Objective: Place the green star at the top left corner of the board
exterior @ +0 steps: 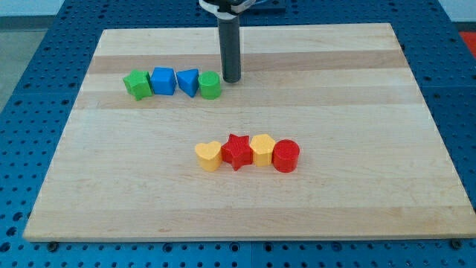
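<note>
The green star [137, 84] lies at the left end of a row in the upper left part of the wooden board [335, 89]. To its right in the same row are a blue cube [163, 81], a blue triangular block [189, 81] and a green cylinder [210, 85], all touching or nearly touching. My tip [231, 79] stands just to the right of the green cylinder, close to it, at the opposite end of the row from the star.
A second row lies in the middle of the board: a yellow heart [209, 156], a red star [237, 152], a yellow hexagonal block [262, 149] and a red cylinder [285, 156]. A blue perforated table [30, 67] surrounds the board.
</note>
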You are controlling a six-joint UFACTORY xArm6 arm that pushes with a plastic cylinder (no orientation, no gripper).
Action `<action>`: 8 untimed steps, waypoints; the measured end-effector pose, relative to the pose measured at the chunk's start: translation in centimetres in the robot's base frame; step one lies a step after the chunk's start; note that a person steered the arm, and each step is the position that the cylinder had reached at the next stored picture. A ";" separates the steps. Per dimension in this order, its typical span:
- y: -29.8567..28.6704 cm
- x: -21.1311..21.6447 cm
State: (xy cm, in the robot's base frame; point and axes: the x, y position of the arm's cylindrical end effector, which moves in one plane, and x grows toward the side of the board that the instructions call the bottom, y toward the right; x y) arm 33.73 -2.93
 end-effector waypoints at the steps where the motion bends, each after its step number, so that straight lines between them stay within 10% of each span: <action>1: 0.0 0.0; 3: 3.7 5.4; 5: -10.2 7.7; 8: -18.6 0.2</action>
State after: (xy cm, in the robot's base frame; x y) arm 33.90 -21.54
